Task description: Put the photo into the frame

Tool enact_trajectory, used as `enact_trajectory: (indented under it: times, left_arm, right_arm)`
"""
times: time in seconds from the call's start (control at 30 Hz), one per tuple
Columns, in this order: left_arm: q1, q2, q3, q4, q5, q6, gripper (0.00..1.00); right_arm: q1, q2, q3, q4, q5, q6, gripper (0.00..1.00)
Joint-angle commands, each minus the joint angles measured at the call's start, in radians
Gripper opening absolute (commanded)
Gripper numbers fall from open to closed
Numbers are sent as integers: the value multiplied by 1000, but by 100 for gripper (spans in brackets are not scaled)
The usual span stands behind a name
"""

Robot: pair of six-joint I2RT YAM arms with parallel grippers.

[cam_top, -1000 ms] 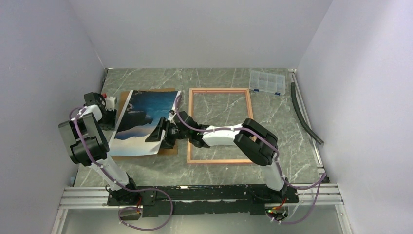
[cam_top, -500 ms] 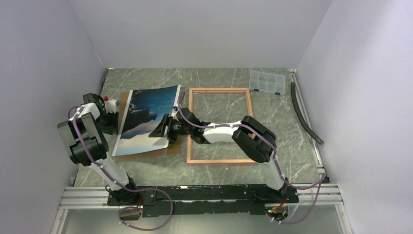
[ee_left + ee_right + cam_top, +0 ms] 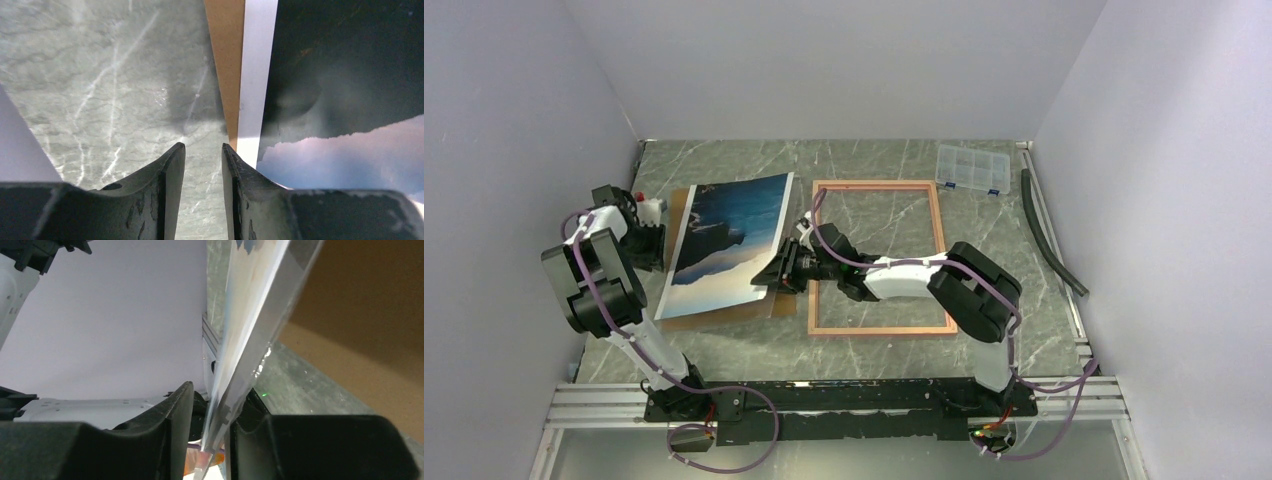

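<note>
Right claw: narrow. The photo's edge stands between its fingers. A thin dark slit shows on one side of the sheet, so it is not pinched tight.
Left claw: narrow. Only bare table shows in the gap between its fingers, and it holds nothing.
Photo: it lies between the two claws, picture side up. Its right edge sits inside the right claw and is raised off the board beneath. Its white left border runs just beside the tip of the left claw.
Frame: it lies flat on the table just to the right of the right claw. It holds no picture. The right arm stretches across its left rail and right rail.
Board: brown, and under the photo. A strip of it shows just ahead of the left claw. More of it shows past the right claw, beyond the lifted sheet.
Box: clear, with compartments. It sits well beyond the right claw, at the frame's far right corner.
Hose: black. It lies along the table's right side, well apart from both claws.
</note>
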Motion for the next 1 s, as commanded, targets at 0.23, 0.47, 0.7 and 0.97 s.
enact_trajectory:
  times: [0.23, 0.47, 0.7, 0.97]
  left_arm:
    - [-4, -5, 33, 10, -10, 14, 39]
    - [-31, -15, 8, 25, -12, 6, 39]
    - [-59, -28, -11, 30, -15, 3, 39]
    - [-84, -32, -14, 34, -28, 1, 38]
  right_arm:
    - [-29, -113, -32, 25, -7, -44, 8]
    - [-44, -183, -43, -67, -18, -116, 14]
    - [-68, -207, -88, -53, -37, -105, 24]
    - [-84, -228, -134, -51, -33, -89, 24]
